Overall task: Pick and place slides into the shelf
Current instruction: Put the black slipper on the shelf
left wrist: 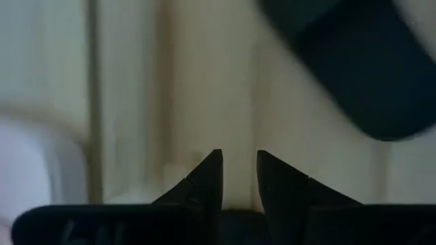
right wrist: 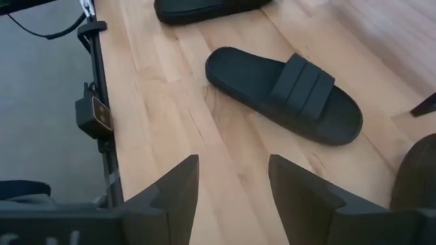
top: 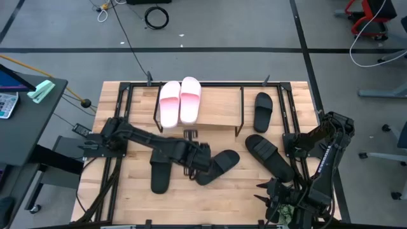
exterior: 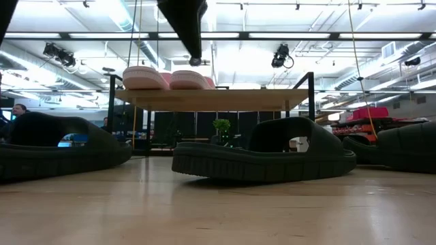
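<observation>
Reaching over mid-table, left gripper (top: 202,157) fingers slightly parted, empty | nearest black slide (top: 218,166) just beside it, long axis diagonal, toe toward shelf (top: 219,108) | pink pair (top: 180,100) already shelved | right gripper (right wrist: 231,187) open, empty, waiting near table edge

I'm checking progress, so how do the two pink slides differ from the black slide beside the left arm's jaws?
The pink slides sit paired on top of the shelf, while the black slide lies alone on the table. The pink pair is straight; the black one is angled. All are single-strap slides.
</observation>
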`<state>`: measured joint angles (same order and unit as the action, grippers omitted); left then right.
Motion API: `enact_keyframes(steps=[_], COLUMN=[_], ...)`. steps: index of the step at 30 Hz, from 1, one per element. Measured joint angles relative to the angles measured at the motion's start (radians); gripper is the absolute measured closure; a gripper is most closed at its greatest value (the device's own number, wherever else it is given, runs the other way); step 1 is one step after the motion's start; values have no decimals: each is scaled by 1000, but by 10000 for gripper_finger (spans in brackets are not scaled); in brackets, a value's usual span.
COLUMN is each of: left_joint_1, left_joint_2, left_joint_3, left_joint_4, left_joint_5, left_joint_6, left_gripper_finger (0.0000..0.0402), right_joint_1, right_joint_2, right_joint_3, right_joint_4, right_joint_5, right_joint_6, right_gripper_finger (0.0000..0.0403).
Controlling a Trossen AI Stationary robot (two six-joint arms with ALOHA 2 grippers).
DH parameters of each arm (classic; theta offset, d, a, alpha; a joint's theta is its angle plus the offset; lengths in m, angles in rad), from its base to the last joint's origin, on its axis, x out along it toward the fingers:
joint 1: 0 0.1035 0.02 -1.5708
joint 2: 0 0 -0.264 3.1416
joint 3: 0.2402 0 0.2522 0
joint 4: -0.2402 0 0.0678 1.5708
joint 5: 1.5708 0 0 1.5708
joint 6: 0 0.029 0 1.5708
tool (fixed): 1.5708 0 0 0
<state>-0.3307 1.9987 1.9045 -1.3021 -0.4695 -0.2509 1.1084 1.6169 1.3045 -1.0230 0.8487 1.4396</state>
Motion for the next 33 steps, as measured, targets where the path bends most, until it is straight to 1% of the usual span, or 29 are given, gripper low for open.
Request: enact_keyframes(steps=[2, 4, 8, 15, 19, 24, 30, 33], left_joint_1=[-25, -43, -75, -172, -234, -288, -309, -319], left_joint_2=[0, 0, 0, 0, 0, 0, 13, 40], left_joint_3=[0, 0, 0, 0, 0, 0, 0, -28], left_joint_4=[22, 39, 38, -13, -13, -11, -9, 27], left_joint_5=[1, 2, 3, 39, 39, 38, 34, 26], left_joint_6=[26, 51, 39, -102, -229, -394, -577, -608], left_gripper_finger=[314, 318, 317, 296, 289, 288, 288, 287], right_joint_1=[0, -3, -14, -48, -55, -59, -71, -73], right_joint_2=[0, 0, 0, 0, 0, 0, 0, 0], right_joint_3=[0, -2, -31, -144, -207, -242, -246, -246], right_joint_4=[0, 0, -16, -5, 11, 17, 19, 28], right_joint_5=[-2, -9, -43, -171, -196, -177, -123, -79], right_joint_6=[5, -27, -59, -25, -24, -10, -10, -5], right_gripper_finger=[218, 218, 218, 218, 218, 218, 218, 218])
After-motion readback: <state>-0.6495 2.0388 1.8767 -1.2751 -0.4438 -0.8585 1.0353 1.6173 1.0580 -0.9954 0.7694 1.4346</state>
